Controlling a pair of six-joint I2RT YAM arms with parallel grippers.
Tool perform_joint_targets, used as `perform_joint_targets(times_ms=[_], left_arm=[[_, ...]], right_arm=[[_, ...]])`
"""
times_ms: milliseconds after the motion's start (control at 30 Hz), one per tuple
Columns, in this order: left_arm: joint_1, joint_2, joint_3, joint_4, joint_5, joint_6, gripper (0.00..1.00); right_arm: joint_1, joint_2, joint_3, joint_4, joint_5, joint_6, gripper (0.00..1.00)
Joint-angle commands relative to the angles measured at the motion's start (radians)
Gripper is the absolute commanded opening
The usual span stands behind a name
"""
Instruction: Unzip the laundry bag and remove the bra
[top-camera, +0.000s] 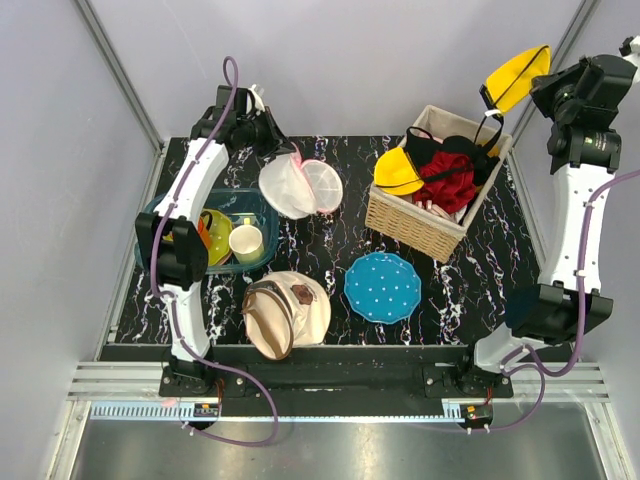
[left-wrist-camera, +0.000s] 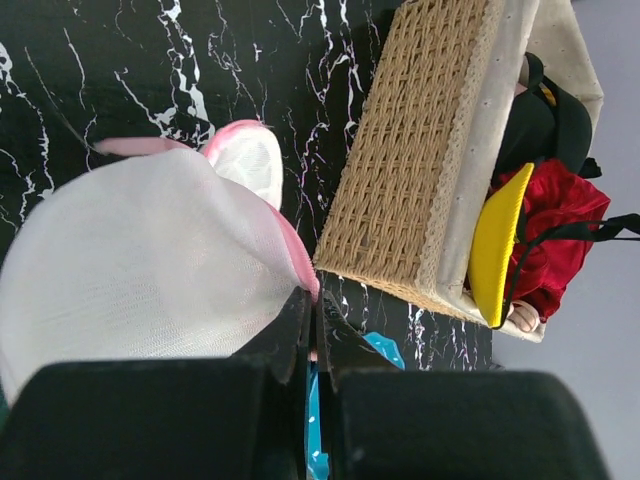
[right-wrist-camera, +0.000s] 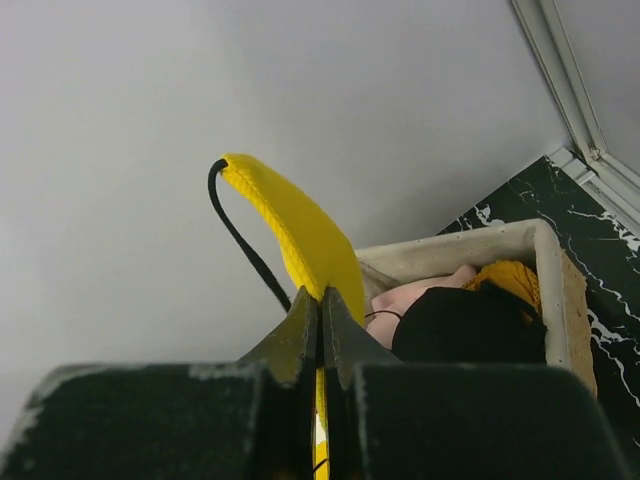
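1. White mesh with a pink rim, the laundry bag (top-camera: 300, 187) sits on the far-left-centre part of the desk (top-camera: 330, 250), unzipped, with its two halves spread apart.
2. The left gripper (top-camera: 285, 150) is at the bag's far-left edge. In the left wrist view its fingers (left-wrist-camera: 300, 325) are pinched together on the pink rim.
3. The bra (top-camera: 515, 72), yellow with black straps, is out of the bag and hangs in the air at the far right. The straps trail down toward the basket (top-camera: 430, 215).
4. The right gripper (top-camera: 542, 88) is clamped on one yellow cup, with the fingers (right-wrist-camera: 300, 330) pressed tight against the fabric.
5. The wicker basket is lined with cloth and stands just right of the bag. It holds another yellow cup (top-camera: 398, 170), a red garment (top-camera: 447, 180) and a black garment (top-camera: 432, 148).
6. Nearer on the desk are a blue dotted plate (top-camera: 382, 287) and a beige canvas bag (top-camera: 285, 315). A blue tub (top-camera: 165, 215) with a cream cup (top-camera: 246, 243) stands at the left.
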Motion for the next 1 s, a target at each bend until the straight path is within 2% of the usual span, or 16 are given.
perform_joint_targets(times_ms=[0, 200, 233, 300, 333, 367, 433, 467, 600, 767, 867, 900, 933, 967], left_arm=[[0.015, 0.019, 0.067, 0.006, 0.015, -0.016, 0.0], [0.045, 0.042, 0.072, 0.015, 0.01, -0.042, 0.0], [0.049, 0.043, 0.075, 0.002, 0.003, -0.044, 0.07], [0.049, 0.052, 0.073, -0.017, -0.016, -0.049, 0.34], [0.05, 0.052, 0.072, -0.024, -0.016, -0.046, 0.65], [0.05, 0.048, 0.064, -0.026, -0.016, -0.041, 0.77], [0.049, 0.032, 0.056, -0.031, -0.023, -0.035, 0.93], [0.047, 0.016, 0.049, -0.034, -0.025, -0.026, 0.96], [0.046, -0.049, 0.02, -0.034, -0.025, -0.009, 0.98], [0.021, -0.167, -0.112, -0.009, -0.019, 0.007, 0.98], [0.015, -0.26, -0.218, 0.029, -0.01, 0.005, 0.98], [0.015, -0.28, -0.24, 0.047, -0.014, 0.004, 0.97], [0.015, -0.317, -0.255, 0.048, -0.02, 0.008, 0.97], [0.015, -0.329, -0.267, 0.045, -0.025, 0.029, 0.97]], right_arm=[[0.0, -0.073, -0.048, 0.096, 0.002, -0.022, 0.0], [0.0, -0.082, -0.233, 0.131, -0.116, -0.022, 0.0], [0.0, -0.092, -0.258, 0.142, -0.111, -0.02, 0.0], [0.0, -0.102, -0.309, 0.144, -0.102, -0.028, 0.0], [0.0, -0.109, -0.328, 0.144, -0.1, -0.029, 0.0], [0.0, -0.114, -0.333, 0.145, -0.099, -0.041, 0.0], [0.0, -0.125, -0.336, 0.136, -0.108, -0.052, 0.0], [0.0, -0.128, -0.335, 0.133, -0.116, -0.064, 0.0], [0.015, -0.116, -0.324, 0.107, -0.22, -0.098, 0.0], [0.035, -0.067, -0.352, 0.07, -0.197, -0.138, 0.0], [0.038, 0.05, -0.327, 0.024, -0.193, -0.164, 0.0], [0.04, 0.123, -0.295, -0.025, -0.161, -0.17, 0.06], [0.038, 0.147, -0.23, -0.131, -0.139, -0.177, 0.37], [0.04, 0.153, -0.221, -0.154, -0.13, -0.186, 0.51]])
